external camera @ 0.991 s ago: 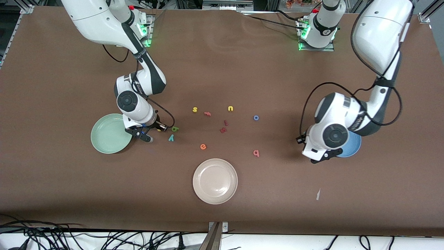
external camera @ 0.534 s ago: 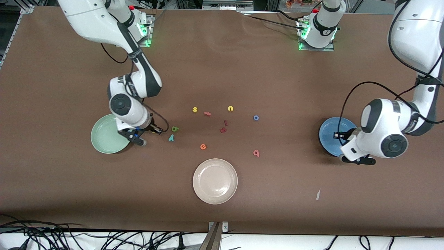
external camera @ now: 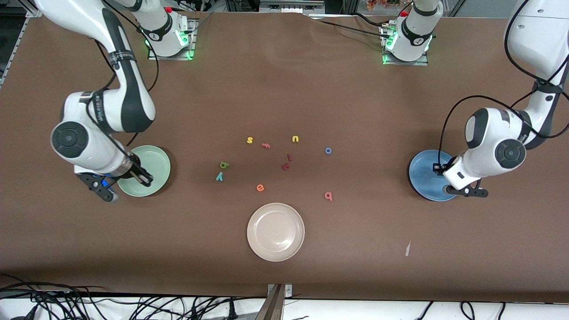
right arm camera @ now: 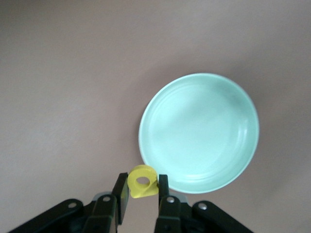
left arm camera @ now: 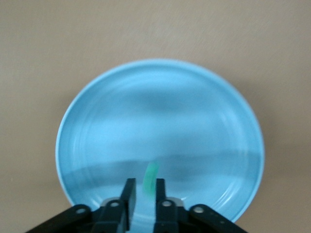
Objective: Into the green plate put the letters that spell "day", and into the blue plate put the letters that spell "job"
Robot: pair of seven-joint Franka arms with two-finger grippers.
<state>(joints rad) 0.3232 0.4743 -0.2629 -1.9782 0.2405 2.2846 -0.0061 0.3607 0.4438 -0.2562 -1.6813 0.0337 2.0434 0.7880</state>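
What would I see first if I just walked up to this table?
You'd spot two white arms, each with a tiny letter over a plate. The right gripper pinches a yellow letter at the green plate's edge, and the left gripper releases a teal letter above the blue plate. Between them, colourful little letters lie scattered on the brown table, with a beige plate nearer the front camera.

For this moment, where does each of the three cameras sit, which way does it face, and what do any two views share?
Front view: high across the table, facing both arms' bases; shows both arms, green plate, blue plate, beige plate, scattered letters.
Left wrist view: on the left arm's wrist, looking down past the left gripper and teal letter at the blue plate.
Right wrist view: on the right arm's wrist, looking down past the right gripper, shut on the yellow letter, at the green plate.
Shared: each wrist view's plate also shows in the front view.
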